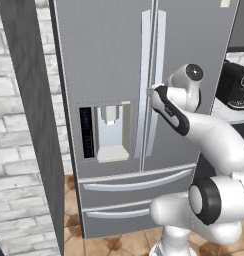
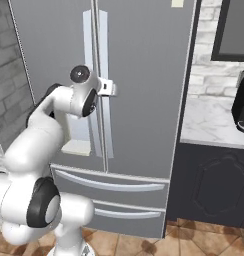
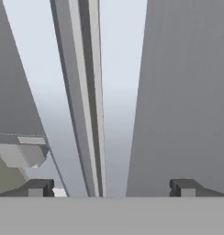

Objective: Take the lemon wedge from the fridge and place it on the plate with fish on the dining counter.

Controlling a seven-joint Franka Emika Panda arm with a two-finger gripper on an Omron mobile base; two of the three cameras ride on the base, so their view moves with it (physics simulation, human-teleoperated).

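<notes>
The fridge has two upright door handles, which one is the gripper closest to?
The gripper is at the right door's handle, the one away from the water dispenser. The left door's handle runs beside the dispenser.

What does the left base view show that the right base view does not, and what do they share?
Left base view alone: the face of the water dispenser panel and a grey side wall left of the fridge. Right base view alone: a dark lower cabinet under the marble counter. Shared: the shut fridge doors, two bottom drawers, and the open gripper at the door handles.
</notes>
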